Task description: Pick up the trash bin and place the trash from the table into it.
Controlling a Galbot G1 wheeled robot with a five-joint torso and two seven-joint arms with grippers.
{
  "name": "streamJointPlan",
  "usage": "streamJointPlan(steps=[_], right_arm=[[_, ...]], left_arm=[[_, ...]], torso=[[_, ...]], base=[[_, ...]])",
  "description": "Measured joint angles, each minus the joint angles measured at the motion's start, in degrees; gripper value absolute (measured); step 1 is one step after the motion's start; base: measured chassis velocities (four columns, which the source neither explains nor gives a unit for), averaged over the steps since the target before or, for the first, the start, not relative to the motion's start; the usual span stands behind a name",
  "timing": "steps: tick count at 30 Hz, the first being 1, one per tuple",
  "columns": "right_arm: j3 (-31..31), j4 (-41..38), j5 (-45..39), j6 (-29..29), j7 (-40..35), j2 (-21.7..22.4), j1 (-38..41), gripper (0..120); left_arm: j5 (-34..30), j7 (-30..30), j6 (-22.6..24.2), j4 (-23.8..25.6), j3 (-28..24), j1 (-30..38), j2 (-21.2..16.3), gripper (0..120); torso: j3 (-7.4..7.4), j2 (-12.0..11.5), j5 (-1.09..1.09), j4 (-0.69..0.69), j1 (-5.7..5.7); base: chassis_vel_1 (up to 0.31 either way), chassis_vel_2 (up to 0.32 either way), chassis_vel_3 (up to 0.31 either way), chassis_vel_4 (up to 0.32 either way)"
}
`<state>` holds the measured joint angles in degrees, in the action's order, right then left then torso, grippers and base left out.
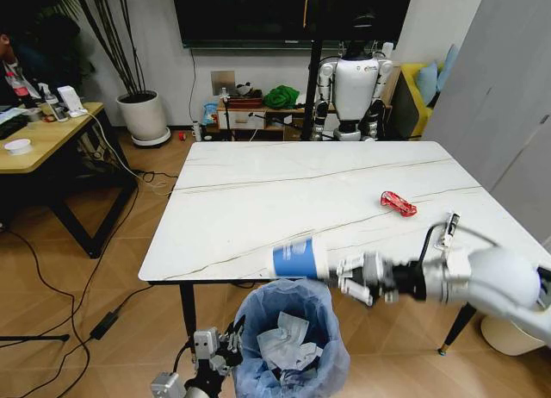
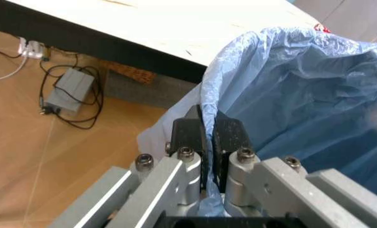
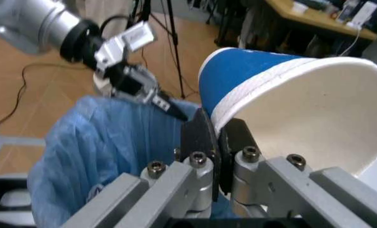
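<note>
Cup held over the bin

Head view: right gripper (image 1: 344,276) reaches sideways from a bent arm, holding the paper cup (image 1: 300,259) at the near edge of the table (image 1: 258,200), above the trash bin (image 1: 289,338). A red wrapper (image 1: 399,203) lies on the table. Left gripper (image 1: 231,339) sits low at the bin's rim.

Left wrist view: left gripper (image 2: 209,135) pinches the blue bag rim tight.

Right wrist view: right gripper (image 3: 219,137) pinches the cup's (image 3: 290,104) rim.

Even, soft indoor lighting; the table (image 1: 258,191) top is bright without glare. Paper cup (image 1: 297,260) motion-blurred. Wrist views soft in their backgrounds.
</note>
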<state>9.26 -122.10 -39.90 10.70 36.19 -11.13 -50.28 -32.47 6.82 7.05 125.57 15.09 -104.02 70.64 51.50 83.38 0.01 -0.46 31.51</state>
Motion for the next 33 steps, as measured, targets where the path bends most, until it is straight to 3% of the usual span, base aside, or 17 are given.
streamJointPlan(steps=[6,9,11,13,16,18,21,22,26,31,32,33], right_arm=[[1.28,1.32,4.78,0.04,0.43,-1.23,-1.87,0],[1.21,1.89,5.86,0.28,0.55,-1.67,-3.01,5],[1.01,2.62,6.55,0.64,0.83,-2.07,-3.3,18],[0.95,2.71,6.61,0.68,0.91,-2.14,-3.25,20],[0.76,3.41,6.61,1.01,1.04,-2.58,-2.79,34],[0.62,3.73,6.55,1.19,1.04,-2.72,-2.7,38],[-1.33,5.9,2.92,1.93,0.62,-4.41,-1.68,55],[-1.33,5.9,2.92,1.93,0.62,-4.41,-1.68,55],[-6.92,11.54,-8.13,1.07,0.43,-8.72,-0.71,72],[-13.82,15.49,-10.92,0.33,-1.85,-12.59,-3.0,85],[-20.58,17.99,-11.58,0.41,-4.29,-15.52,-6.16,93],[-22.6,18.49,-11.7,0.33,-4.62,-16.19,-7.14,95]], left_arm=[[-0.15,-0.14,0.0,-0.19,-0.1,0.19,0.52,0],[-0.26,-0.16,0.0,-0.17,0.35,0.19,0.52,0],[-0.46,-0.14,0.06,0.12,0.7,0.2,0.44,0],[-0.52,-0.13,0.1,0.16,0.73,0.22,0.44,0],[-0.56,-0.06,0.25,0.29,0.79,0.21,0.47,0],[-0.56,-0.05,0.27,0.33,0.79,0.14,0.48,0],[-0.5,-0.03,0.27,0.52,1.25,-0.64,0.37,0],[-0.5,-0.03,0.27,0.52,1.25,-0.64,0.37,0],[0.0,-0.1,0.23,0.53,1.74,-1.98,0.39,0],[0.3,-0.18,0.15,0.8,2.2,-2.42,0.85,0],[0.31,-0.2,0.09,1.18,2.82,-2.83,0.88,0],[0.3,-0.22,0.08,1.28,2.98,-2.92,0.85,0]], torso=[[0.0,-0.01,-0.01,0.01,0.01],[0.0,-0.02,0.0,0.01,0.0],[0.0,-0.01,-0.01,0.01,0.0],[0.0,-0.01,-0.01,0.01,0.0],[0.0,-0.02,-0.02,0.01,0.01],[0.0,-0.02,-0.01,0.01,0.01],[0.0,-0.01,-0.02,-0.01,0.0],[0.0,-0.01,-0.02,-0.01,0.0],[0.0,-0.01,-0.01,0.03,0.0],[0.0,-0.01,-0.02,0.01,0.02],[0.01,-0.02,0.01,0.01,0.02],[0.01,-0.02,0.02,0.02,0.02]], base=[[0.0,0.0,0.0,0.0],[0.0,0.0,0.0,0.0],[0.0,0.0,0.0,0.0],[0.0,0.0,0.0,0.0],[0.0,0.0,0.0,0.0],[0.0,0.0,0.0,0.0],[0.0,0.0,0.0,0.0],[0.0,0.0,0.0,0.0],[0.0,0.0,0.0,0.0],[0.0,0.0,0.0,0.0],[0.0,0.0,0.0,0.0],[0.0,0.0,0.0,0.0]])
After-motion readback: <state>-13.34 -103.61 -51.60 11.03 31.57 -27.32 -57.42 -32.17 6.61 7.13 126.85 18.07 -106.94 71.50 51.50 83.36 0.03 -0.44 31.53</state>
